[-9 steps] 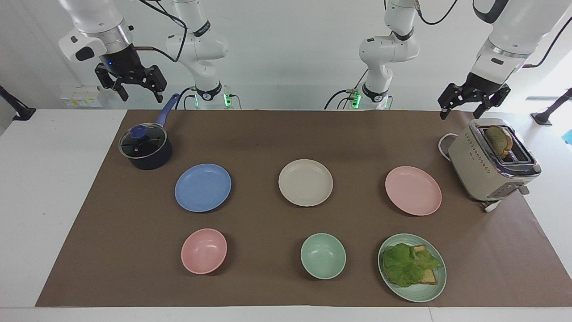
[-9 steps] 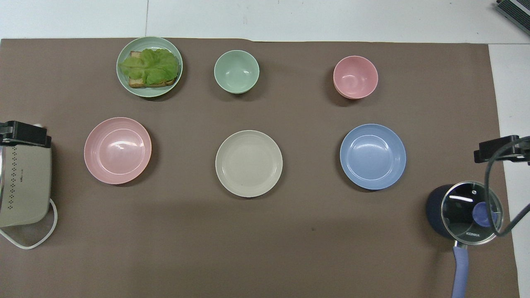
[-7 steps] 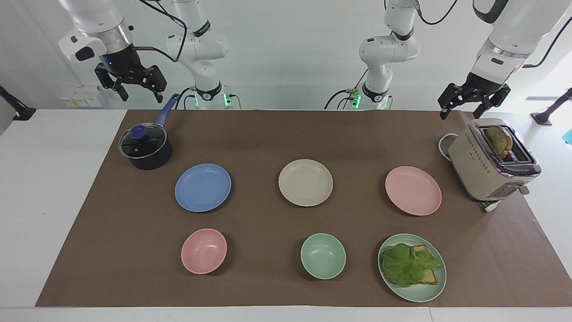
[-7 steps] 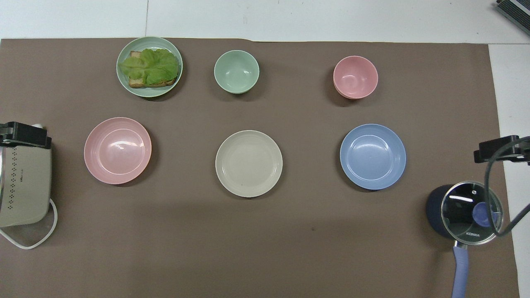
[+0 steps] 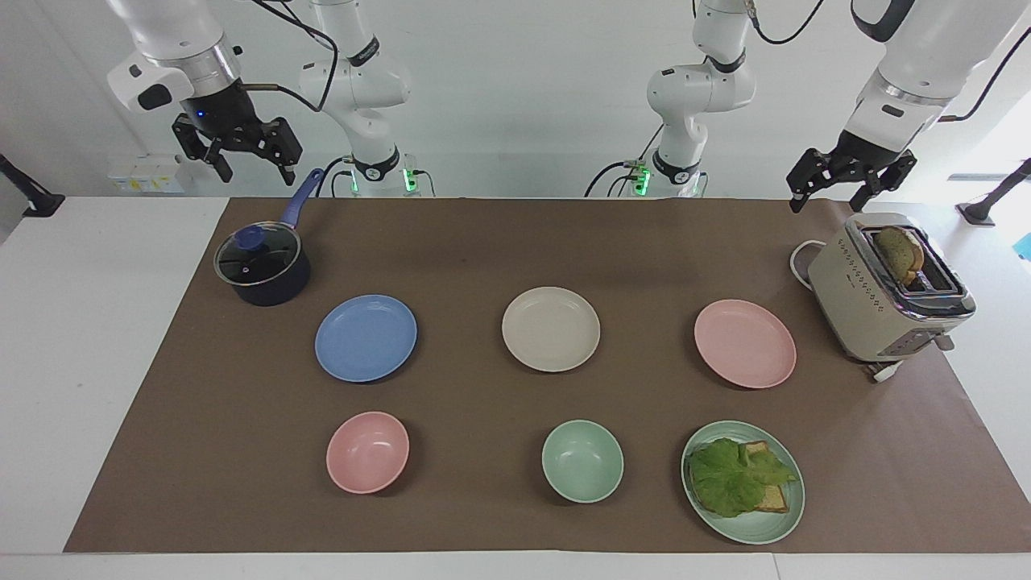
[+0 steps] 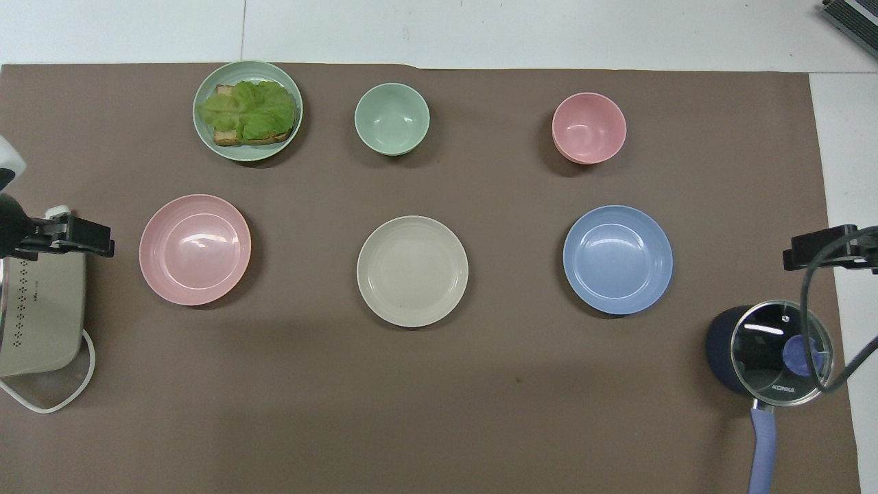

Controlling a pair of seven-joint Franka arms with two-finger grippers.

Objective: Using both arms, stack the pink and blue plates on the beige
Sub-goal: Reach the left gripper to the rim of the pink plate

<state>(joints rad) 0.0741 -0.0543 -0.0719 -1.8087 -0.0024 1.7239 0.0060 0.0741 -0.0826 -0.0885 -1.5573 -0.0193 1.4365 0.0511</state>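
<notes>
Pincer [image 5: 828,192] fingers plain in both views.

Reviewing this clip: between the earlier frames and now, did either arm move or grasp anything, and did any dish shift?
The left claw, open and empty, has begun to move: overhead it has slid from over the toaster toward the pink plate. It is not yet over the plate. The right claw barely shifted above the saucepan, open, holding nothing. The pink plate, blue plate and beige plate stayed put.
</notes>
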